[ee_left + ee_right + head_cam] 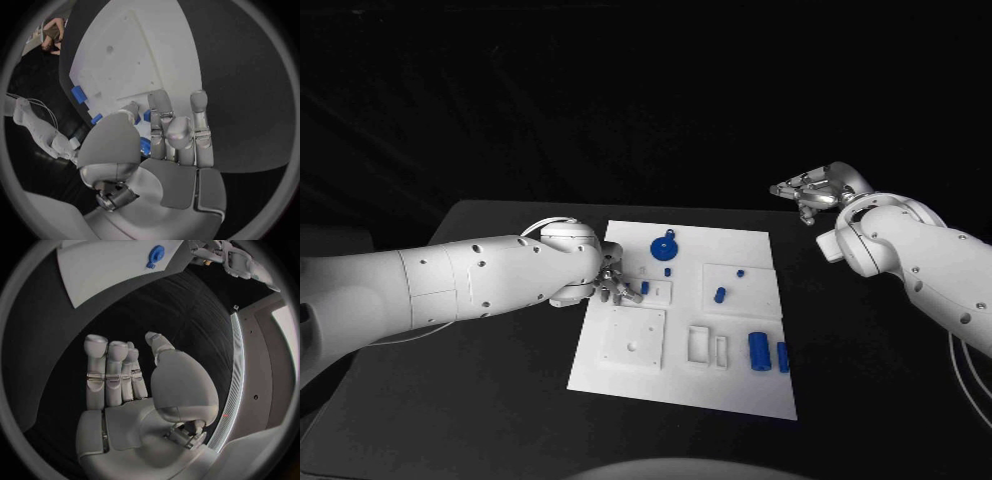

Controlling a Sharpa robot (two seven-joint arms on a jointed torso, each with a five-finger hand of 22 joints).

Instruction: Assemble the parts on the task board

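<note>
The white task board [733,395] lies mid-table. On it are a round blue part with a tab [665,245], a small blue peg [720,294] and two blue cylinders [759,350] near the right edge. My left hand [610,285] reaches over the board's left edge, fingers partly curled. Its fingertips [161,100] end beside a small blue part [643,288] standing in a little white block; I cannot tell whether they touch it. That small blue part [146,116] shows between thumb and finger. My right hand [812,190] hangs above the table's far right, holding nothing, its fingers [106,365] straight.
A raised white square plate [635,340] and two narrow slots [708,346] take up the board's near half. Black table [459,400] surrounds the board. In the right wrist view the board's far corner [100,270] carries the round blue part [155,252].
</note>
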